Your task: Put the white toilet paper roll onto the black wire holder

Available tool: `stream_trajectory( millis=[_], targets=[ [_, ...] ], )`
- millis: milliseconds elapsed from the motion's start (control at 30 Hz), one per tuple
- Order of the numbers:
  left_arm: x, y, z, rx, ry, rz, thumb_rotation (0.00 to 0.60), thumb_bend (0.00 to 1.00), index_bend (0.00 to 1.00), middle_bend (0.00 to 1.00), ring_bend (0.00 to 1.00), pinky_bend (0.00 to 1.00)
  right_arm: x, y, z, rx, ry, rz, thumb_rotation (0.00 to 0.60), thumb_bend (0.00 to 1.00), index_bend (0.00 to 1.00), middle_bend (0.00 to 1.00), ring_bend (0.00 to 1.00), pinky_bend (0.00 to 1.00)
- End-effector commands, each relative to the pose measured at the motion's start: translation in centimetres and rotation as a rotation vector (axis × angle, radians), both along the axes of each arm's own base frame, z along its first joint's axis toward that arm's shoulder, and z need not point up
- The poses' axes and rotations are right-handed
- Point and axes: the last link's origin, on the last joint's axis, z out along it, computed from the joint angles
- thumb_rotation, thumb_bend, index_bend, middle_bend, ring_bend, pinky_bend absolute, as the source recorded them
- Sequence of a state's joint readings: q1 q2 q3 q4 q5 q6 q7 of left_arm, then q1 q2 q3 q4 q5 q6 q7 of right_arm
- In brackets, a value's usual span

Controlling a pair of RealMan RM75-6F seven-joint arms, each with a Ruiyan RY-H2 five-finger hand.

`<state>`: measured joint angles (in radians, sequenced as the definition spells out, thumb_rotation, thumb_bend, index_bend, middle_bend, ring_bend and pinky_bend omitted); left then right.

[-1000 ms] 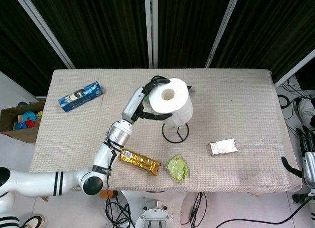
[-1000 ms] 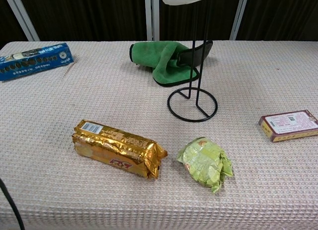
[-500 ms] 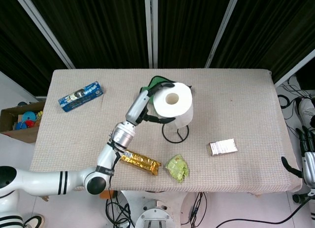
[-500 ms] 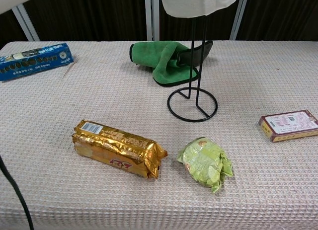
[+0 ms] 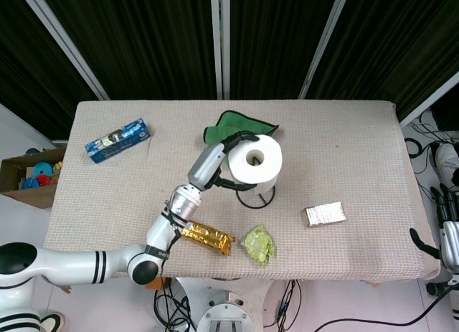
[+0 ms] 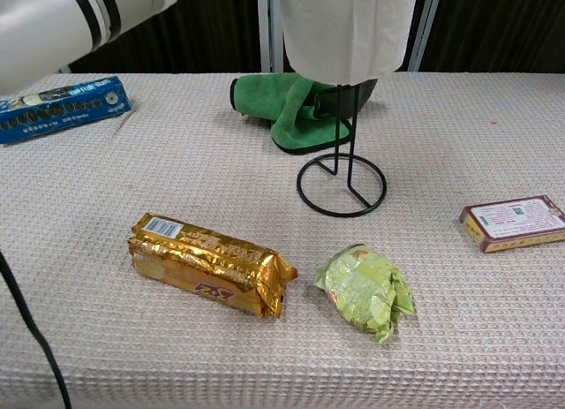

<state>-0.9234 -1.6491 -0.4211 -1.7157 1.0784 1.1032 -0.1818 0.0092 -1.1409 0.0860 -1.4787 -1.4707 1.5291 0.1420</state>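
Note:
The white toilet paper roll [image 5: 254, 160] stands upright with its core hole facing up, directly over the black wire holder [image 5: 257, 197]. My left hand [image 5: 224, 156] grips the roll from its left side. In the chest view the roll [image 6: 344, 29] fills the top middle, and the black wire holder's [image 6: 344, 135] upright rod runs up into the roll's underside from the round base ring. How far the rod reaches inside is hidden. My right hand [image 5: 446, 221] hangs off the table's right edge, holding nothing.
A green cloth [image 6: 291, 109] lies just behind the holder. A gold packet [image 6: 207, 263] and a crumpled green bag [image 6: 364, 288] lie in front. A blue packet [image 6: 57, 107] sits far left and a small box [image 6: 515, 221] to the right.
My left hand has carried the roll to the right and downward, from above and left of the holder to over its rod. The green cloth behind is now uncovered in the head view.

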Motion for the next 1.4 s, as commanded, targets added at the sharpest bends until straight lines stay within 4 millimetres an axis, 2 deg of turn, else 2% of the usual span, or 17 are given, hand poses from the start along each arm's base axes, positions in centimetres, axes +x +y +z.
stream_trajectory(
  millis=[33,133,167,233,267,300,367,500,667,1067,1400],
  targets=[
    [-0.3,0.0,-0.7,0.0,0.02,-0.001,0.6,0.19,0.48,0.6,0.42,0.56,0.0,0.0,0.0,0.001,0.001,-0.002,0.6,0.22,0.0,0.0,0.0,0.0],
    [-0.5,0.1,-1.1,-0.002,0.025,0.003,0.6,0.19,0.41,0.58,0.42,0.55,-0.1,-0.1,0.0,-0.001,-0.001,-0.002,0.6,0.22,0.0,0.0,0.0,0.0],
    [-0.5,0.1,-1.2,-0.007,0.025,0.002,0.6,0.19,0.34,0.56,0.39,0.53,-0.1,-0.1,0.1,-0.001,-0.001,-0.002,0.6,0.22,0.0,0.0,0.0,0.0],
    [-0.6,0.1,-1.2,-0.023,0.028,-0.003,0.6,0.19,0.19,0.45,0.33,0.46,-0.1,-0.1,0.1,-0.003,-0.001,-0.002,0.6,0.22,0.0,0.0,0.0,0.0],
    [-0.6,0.1,-1.2,-0.031,0.027,-0.004,0.6,0.19,0.11,0.37,0.29,0.42,-0.1,-0.1,0.1,-0.003,0.0,-0.002,0.6,0.22,0.0,0.0,0.0,0.0],
    [-0.7,0.2,-1.2,-0.034,0.025,-0.004,0.6,0.19,0.06,0.29,0.25,0.38,-0.1,-0.1,0.1,-0.003,0.0,-0.003,0.6,0.22,0.0,0.0,0.0,0.0],
    [-0.7,0.2,-1.1,-0.037,0.018,-0.002,0.6,0.18,0.01,0.18,0.2,0.33,-0.1,-0.1,0.1,-0.001,-0.001,-0.005,0.6,0.22,0.0,0.0,0.0,0.0],
    [-0.7,0.3,-1.2,-0.032,0.008,0.001,0.6,0.18,0.0,0.07,0.13,0.28,-0.2,-0.1,0.1,-0.001,-0.002,-0.005,0.6,0.22,0.0,0.0,0.0,0.0],
    [-0.8,0.3,-1.0,-0.017,-0.002,0.002,0.6,0.18,0.0,0.03,0.1,0.26,-0.2,-0.1,0.1,-0.003,-0.002,-0.003,0.6,0.22,0.0,0.0,0.0,0.0],
    [-1.3,0.2,-1.0,-0.02,0.004,-0.006,0.6,0.16,0.0,0.0,0.02,0.19,0.0,0.0,0.0,-0.001,-0.001,-0.001,0.6,0.22,0.0,0.0,0.0,0.0],
    [-1.6,0.2,-0.5,-0.023,0.0,-0.003,0.6,0.13,0.0,0.0,0.01,0.18,0.0,-0.1,0.1,-0.003,-0.001,0.001,0.6,0.22,0.0,0.0,0.0,0.0]
  ],
)
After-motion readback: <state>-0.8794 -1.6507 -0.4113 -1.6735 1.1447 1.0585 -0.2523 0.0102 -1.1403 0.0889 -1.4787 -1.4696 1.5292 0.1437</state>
